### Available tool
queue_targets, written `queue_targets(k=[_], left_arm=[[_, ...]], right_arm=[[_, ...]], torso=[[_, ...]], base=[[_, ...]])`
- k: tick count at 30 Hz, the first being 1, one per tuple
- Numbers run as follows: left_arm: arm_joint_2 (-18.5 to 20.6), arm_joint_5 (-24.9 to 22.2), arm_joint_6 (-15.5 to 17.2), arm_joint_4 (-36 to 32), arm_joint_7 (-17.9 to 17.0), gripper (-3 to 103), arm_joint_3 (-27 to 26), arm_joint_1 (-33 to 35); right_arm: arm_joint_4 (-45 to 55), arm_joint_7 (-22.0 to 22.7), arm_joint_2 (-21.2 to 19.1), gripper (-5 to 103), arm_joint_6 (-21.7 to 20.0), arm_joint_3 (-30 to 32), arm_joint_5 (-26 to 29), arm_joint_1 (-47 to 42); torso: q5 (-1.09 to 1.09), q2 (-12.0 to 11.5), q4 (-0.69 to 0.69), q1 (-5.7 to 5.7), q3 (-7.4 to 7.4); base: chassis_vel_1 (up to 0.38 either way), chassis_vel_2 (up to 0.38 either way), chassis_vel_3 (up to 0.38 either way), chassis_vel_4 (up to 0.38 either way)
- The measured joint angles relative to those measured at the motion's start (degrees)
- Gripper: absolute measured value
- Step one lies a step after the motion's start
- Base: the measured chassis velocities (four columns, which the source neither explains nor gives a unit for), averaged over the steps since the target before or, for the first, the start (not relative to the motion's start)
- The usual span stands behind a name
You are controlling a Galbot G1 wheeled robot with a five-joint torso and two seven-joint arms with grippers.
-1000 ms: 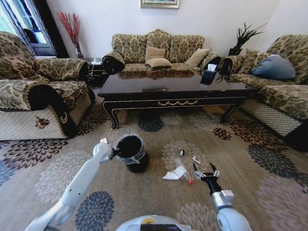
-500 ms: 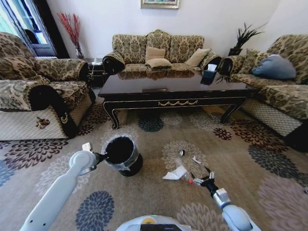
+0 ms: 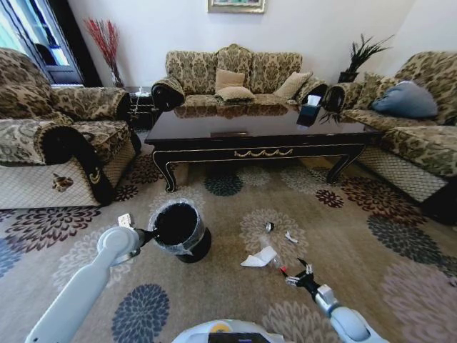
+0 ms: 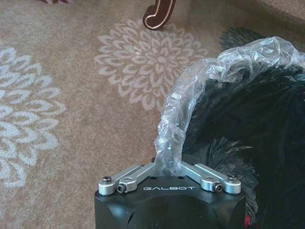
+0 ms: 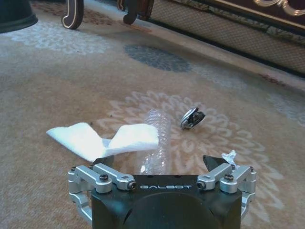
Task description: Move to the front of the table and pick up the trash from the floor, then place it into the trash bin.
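Observation:
The trash bin (image 3: pixel 187 241), black with a clear liner (image 4: pixel 189 102), stands tilted on the carpet, and my left gripper (image 3: pixel 146 234) (image 4: pixel 169 166) is shut on its rim. The trash lies to its right: crumpled white paper (image 3: pixel 260 257) (image 5: pixel 102 139), a clear bottle (image 3: pixel 277 265) (image 5: pixel 156 143) with a red cap, a white scrap (image 3: pixel 290 237) and a dark round bit (image 3: pixel 269 227) (image 5: pixel 192 118). My right gripper (image 3: pixel 298 275) (image 5: pixel 156 164) is open, low over the floor, with the bottle lying below and ahead of its fingers. The table (image 3: pixel 257 140) stands beyond.
Sofas flank the carpet on the left (image 3: pixel 50 143), right (image 3: pixel 421 136) and far side (image 3: pixel 235 78). A small black tissue box (image 3: pixel 309 112) sits on the table. The table's curved legs (image 3: pixel 168 174) (image 5: pixel 73 15) stand behind the litter.
My left arm has pulled the bin to the left. The right gripper has come down, closing in on the bottle.

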Motion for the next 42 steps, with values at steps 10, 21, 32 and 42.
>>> queue_targets(k=[10, 21, 32, 42], left_arm=[[0.11, 0.05, -0.01, -0.02, -0.41, 0, 0.35, -0.32], [0.29, 0.05, -0.01, 0.33, -0.60, 0, 0.83, -0.63], [0.29, 0.29, -0.01, 1.13, -0.91, 0, 1.10, -0.99], [0.27, 0.18, -0.01, 1.40, -0.92, 0, 0.46, -0.96]], right_arm=[[-5.63, -0.09, 2.32, 100, 0.96, -2.21, -0.65, 3.48], [-11.06, 0.23, 3.30, 100, 1.63, -3.61, -0.97, 6.04], [-14.75, 0.91, 4.04, 80, 1.61, -5.65, -1.15, 9.19], [-17.71, 1.28, 4.51, 43, 1.53, -6.73, -1.94, 11.20]], torso=[[0.00, 0.00, -0.01, 0.00, 0.00], [0.01, 0.00, -0.01, 0.00, 0.00], [0.00, 0.00, -0.01, 0.00, 0.00], [0.01, 0.00, 0.00, 0.00, 0.00]], base=[[0.000, 0.000, 0.000, 0.000], [0.000, 0.000, 0.000, 0.000], [0.000, 0.000, 0.000, 0.000], [0.000, 0.000, 0.000, 0.000]])
